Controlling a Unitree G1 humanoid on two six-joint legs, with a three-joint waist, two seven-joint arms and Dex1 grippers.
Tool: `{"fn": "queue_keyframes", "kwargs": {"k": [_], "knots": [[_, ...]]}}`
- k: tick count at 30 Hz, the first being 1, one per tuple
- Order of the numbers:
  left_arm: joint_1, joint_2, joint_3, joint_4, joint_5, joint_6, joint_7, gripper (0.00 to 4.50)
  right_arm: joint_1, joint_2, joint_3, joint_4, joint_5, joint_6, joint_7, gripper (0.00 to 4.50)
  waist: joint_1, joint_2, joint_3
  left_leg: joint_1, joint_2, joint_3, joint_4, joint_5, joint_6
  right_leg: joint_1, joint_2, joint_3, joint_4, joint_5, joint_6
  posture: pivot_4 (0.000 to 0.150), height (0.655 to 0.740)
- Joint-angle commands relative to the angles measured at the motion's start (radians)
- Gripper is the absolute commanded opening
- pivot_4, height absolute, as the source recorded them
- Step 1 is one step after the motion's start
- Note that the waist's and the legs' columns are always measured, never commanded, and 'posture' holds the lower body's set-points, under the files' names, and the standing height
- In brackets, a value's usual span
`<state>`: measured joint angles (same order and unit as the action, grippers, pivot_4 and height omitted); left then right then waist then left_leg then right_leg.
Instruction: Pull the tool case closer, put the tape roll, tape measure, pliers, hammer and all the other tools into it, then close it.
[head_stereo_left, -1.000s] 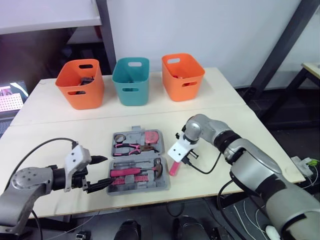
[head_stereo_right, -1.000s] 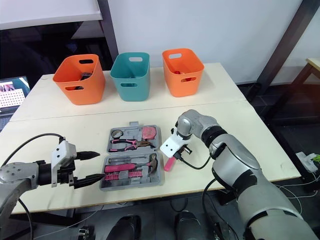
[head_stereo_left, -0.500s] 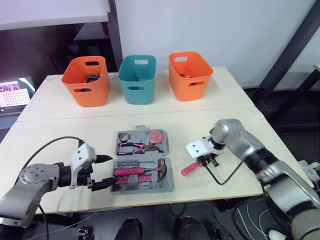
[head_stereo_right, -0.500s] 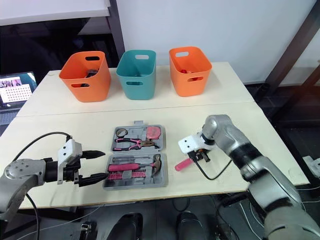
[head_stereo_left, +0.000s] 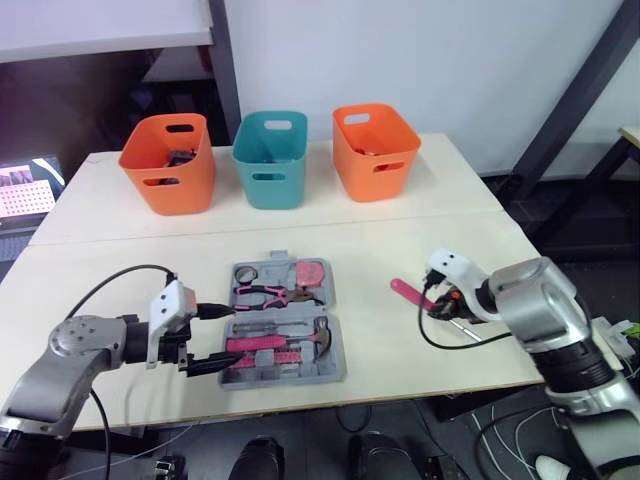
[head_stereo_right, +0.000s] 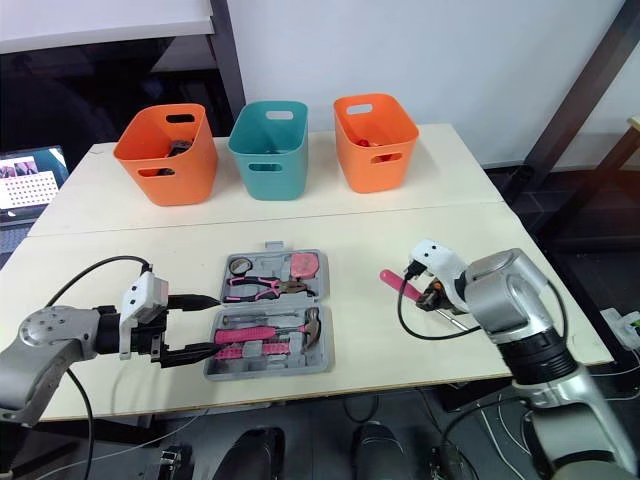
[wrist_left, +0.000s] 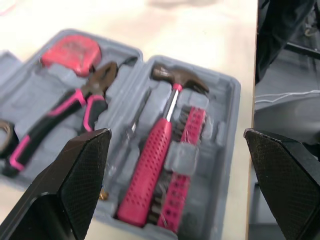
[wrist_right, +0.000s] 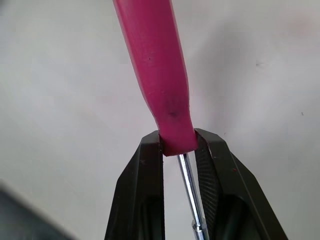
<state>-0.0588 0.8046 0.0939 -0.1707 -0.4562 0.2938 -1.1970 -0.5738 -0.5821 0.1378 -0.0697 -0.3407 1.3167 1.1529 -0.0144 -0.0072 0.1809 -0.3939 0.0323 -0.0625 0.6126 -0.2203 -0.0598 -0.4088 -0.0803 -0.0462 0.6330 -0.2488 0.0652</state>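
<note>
Screwdriver in my right fingers, case off to the left

My right fingers (wrist_right: 142, 190) were clamped on the pink screwdriver (wrist_right: 157, 75) where handle meets shaft, over the surface (head_stereo_left: 400, 240). The handle pointed left toward the open tool case (wrist_left: 225, 115), which lay well apart. My left fingers (wrist_left: 75, 180) were spread wide just beside the case's left edge, nearer it but holding nothing.
</note>
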Motion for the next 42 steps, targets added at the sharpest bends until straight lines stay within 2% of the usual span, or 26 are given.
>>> {"fn": "queue_keyframes", "kwargs": {"k": [1, 8, 13, 18, 20, 21, 26, 34, 42], "knots": [[-0.023, -0.014, 0.043, -0.022, -0.042, -0.031, -0.002, 4.50, -0.080, 0.125, -0.117, 0.050, 0.043, 0.119, -0.185, 0.38, -0.001, 0.000, 0.000, 0.000, 0.000, 0.000, 0.000, 0.000, 0.000, 0.000, 0.000, 0.000, 0.000, 0.000, 0.000, 0.150, 0.7400], [0.001, -0.010, 0.054, -0.043, -0.031, -0.041, 0.014, 4.50, -0.081, 0.217, -0.126, 0.221, 0.137, -0.026, -0.384, 0.38, 0.001, 0.000, 0.000, -0.002, 0.000, 0.000, 0.000, 0.000, 0.000, 0.000, 0.000, 0.001, -0.001, 0.001, 0.002, 0.150, 0.7400], [0.011, -0.014, 0.052, -0.052, -0.025, -0.042, 0.026, 4.50, -0.061, 0.207, -0.079, 0.281, 0.188, -0.126, -0.438, 0.38, 0.000, 0.000, 0.000, -0.001, -0.001, 0.000, 0.000, 0.000, 0.000, 0.000, 0.000, 0.002, -0.001, 0.001, 0.003, 0.150, 0.7400], [0.002, -0.018, 0.037, -0.050, -0.018, -0.040, 0.032, 4.50, -0.021, 0.140, -0.015, 0.274, 0.212, -0.250, -0.429, 0.38, -0.003, -0.001, -0.001, 0.000, 0.000, 0.001, 0.001, 0.000, 0.000, 0.001, 0.001, 0.002, -0.001, 0.000, 0.004, 0.150, 0.7400], [-0.011, -0.018, 0.035, -0.041, -0.018, -0.039, 0.027, 4.50, -0.007, 0.120, -0.006, 0.243, 0.231, -0.268, -0.420, 1.41, 0.000, -0.001, -0.001, 0.000, 0.000, 0.001, 0.001, 0.000, 0.000, 0.001, 0.001, 0.002, -0.001, 0.000, 0.005, 0.150, 0.7400], [-0.018, -0.019, 0.034, -0.038, -0.020, -0.038, 0.024, 4.50, -0.001, 0.110, -0.001, 0.227, 0.238, -0.276, -0.417, 1.76, 0.001, -0.001, -0.001, 0.000, 0.000, 0.001, 0.001, 0.000, 0.000, 0.001, 0.001, 0.002, -0.001, 0.000, 0.005, 0.150, 0.7400], [-0.046, -0.005, 0.055, -0.032, -0.082, 0.060, 0.012, 4.50, 0.049, 0.049, -0.048, 0.099, 0.327, -0.280, -0.375, 4.40, 0.000, -0.001, 0.000, 0.000, -0.001, 0.001, 0.001, 0.000, 0.000, 0.001, 0.001, 0.003, -0.001, 0.000, 0.005, 0.150, 0.7400], [-0.031, 0.036, 0.098, 0.002, -0.080, 0.051, -0.010, 4.50, 0.145, -0.087, -0.100, -0.030, 0.410, -0.540, -0.302, 4.46, -0.004, -0.002, 0.001, -0.001, 0.000, 0.002, 0.000, -0.001, 0.002, -0.001, 0.001, 0.004, -0.002, -0.002, 0.007, 0.150, 0.7400], [-0.039, 0.037, 0.084, 0.028, -0.058, 0.039, -0.018, 4.50, 0.093, 0.001, -0.009, 0.203, 0.385, -0.705, -0.336, 4.46, -0.002, -0.003, 0.002, -0.001, 0.000, 0.002, 0.001, -0.001, 0.002, 0.000, 0.001, 0.004, -0.002, -0.002, 0.007, 0.150, 0.7400]]}}
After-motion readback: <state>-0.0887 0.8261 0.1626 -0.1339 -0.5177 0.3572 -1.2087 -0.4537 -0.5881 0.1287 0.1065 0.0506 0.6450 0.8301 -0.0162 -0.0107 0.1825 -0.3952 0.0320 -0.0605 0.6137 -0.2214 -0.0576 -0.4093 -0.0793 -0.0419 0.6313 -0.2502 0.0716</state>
